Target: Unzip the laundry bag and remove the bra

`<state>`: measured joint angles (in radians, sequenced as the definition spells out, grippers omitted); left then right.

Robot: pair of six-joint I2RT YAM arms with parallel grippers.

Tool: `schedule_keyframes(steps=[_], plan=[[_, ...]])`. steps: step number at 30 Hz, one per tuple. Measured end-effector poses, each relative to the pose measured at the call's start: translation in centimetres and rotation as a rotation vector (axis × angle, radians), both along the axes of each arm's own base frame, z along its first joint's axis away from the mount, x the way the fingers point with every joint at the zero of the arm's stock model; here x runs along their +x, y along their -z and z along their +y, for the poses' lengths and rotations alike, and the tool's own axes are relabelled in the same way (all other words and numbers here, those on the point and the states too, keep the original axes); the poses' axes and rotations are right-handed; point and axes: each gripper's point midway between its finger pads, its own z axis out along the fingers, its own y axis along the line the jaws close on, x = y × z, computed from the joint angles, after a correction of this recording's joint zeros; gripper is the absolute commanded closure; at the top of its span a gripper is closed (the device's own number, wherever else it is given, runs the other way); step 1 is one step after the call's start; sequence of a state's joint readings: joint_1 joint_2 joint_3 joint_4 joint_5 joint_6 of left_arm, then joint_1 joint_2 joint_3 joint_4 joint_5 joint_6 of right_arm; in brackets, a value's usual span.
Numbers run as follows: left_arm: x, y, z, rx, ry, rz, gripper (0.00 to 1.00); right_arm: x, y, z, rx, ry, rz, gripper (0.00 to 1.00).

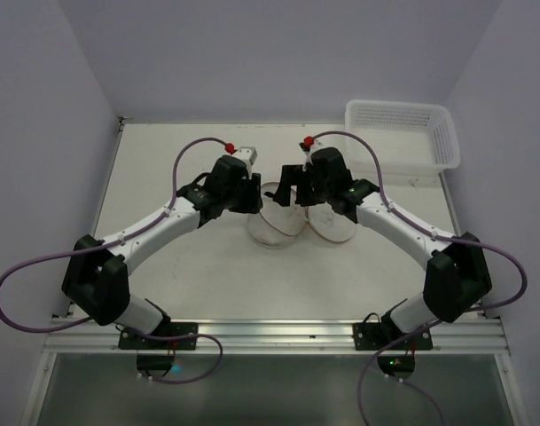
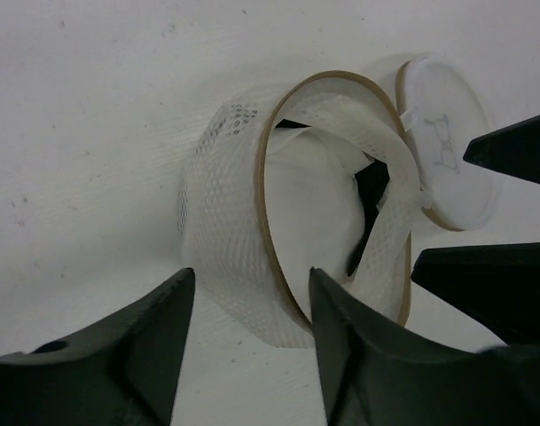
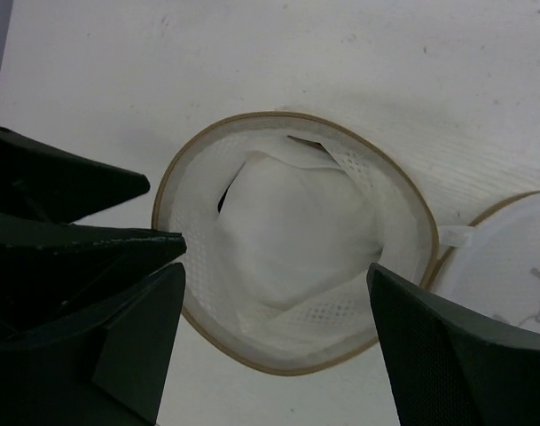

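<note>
Spread apart, the left pincer (image 2: 250, 277) sits astride the mesh wall of the unzipped laundry bag (image 2: 216, 231), the right pincer (image 3: 274, 275) likewise spread above its open bowl, which lies mid-way across the desk (image 1: 207, 275) between the arms with the white bra (image 3: 296, 231) bunched inside.

The laundry bag (image 2: 218, 240) is white see-through mesh cloth, coarse in weave, with smooth tan rim hoops. The bra (image 3: 287, 240) inside looks like soft, smooth white fabric. The left gripper (image 2: 249, 282) has matt black plastic fingers (image 2: 128, 355). The worktop (image 1: 190, 266) is matt white and faintly speckled. The basket (image 1: 398, 107) at its far right corner is white slotted plastic.
</note>
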<state>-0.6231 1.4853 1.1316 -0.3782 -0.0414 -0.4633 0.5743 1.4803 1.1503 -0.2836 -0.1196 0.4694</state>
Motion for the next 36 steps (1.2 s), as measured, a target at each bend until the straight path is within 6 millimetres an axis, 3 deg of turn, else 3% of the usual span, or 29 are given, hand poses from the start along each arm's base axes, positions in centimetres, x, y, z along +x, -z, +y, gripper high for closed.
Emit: schedule_keyframes(steps=[1,4,10,15,22,36], plan=[[-0.1,0.3,0.2,0.001,-0.006,0.009,0.64,0.1,0.5,0.4,-0.003,-0.01,0.006,0.18],[-0.3,1.6,0.9,0.004,-0.02,0.035,0.86,0.3,2.4,1.4,-0.02,-0.034,0.031,0.18],[-1.7,4.2,1.7,0.009,-0.019,0.098,0.99,-0.1,5.4,3.3,-0.06,-0.099,0.067,0.17],[-2.1,4.8,1.3,-0.02,-0.004,0.108,1.0,-0.1,7.1,5.1,-0.091,-0.14,0.069,0.11],[-2.1,4.4,1.1,-0.038,-0.003,0.1,1.0,0.1,10.2,5.5,-0.174,-0.127,0.074,0.09],[-2.7,4.0,2.0,-0.035,-0.024,0.095,1.0,0.7,10.8,5.2,-0.167,-0.072,0.067,0.13]])
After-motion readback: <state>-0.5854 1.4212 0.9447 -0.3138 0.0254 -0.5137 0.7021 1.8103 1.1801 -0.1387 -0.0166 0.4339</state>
